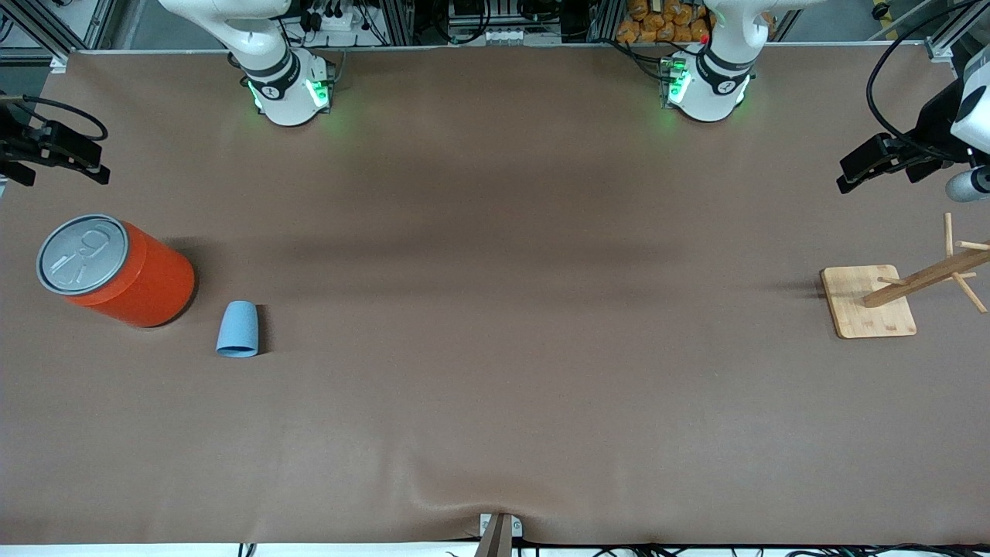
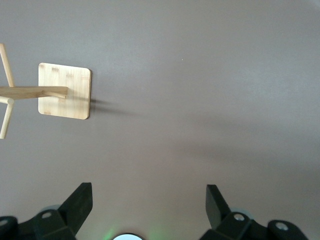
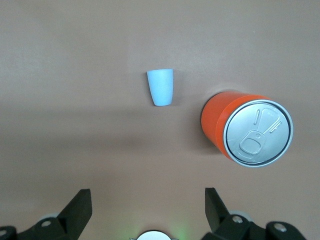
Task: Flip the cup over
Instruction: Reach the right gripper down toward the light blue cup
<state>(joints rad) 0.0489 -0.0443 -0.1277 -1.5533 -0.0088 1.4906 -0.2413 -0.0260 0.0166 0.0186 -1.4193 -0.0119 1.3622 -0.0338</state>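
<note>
The small light-blue cup (image 1: 237, 329) appears to lie on its side on the brown table, wide end toward the front camera, beside the orange can and toward the right arm's end. A little of its inside shows. It also shows in the right wrist view (image 3: 161, 87). My right gripper (image 3: 148, 200) is open and empty, high up at the right arm's end of the table (image 1: 97, 166), apart from the cup. My left gripper (image 2: 150, 200) is open and empty, high up at the left arm's end (image 1: 851, 174), waiting.
A large orange can (image 1: 116, 271) with a grey pull-tab lid stands next to the cup, also in the right wrist view (image 3: 247, 130). A wooden peg rack on a square base (image 1: 866, 302) stands at the left arm's end, also in the left wrist view (image 2: 65, 91).
</note>
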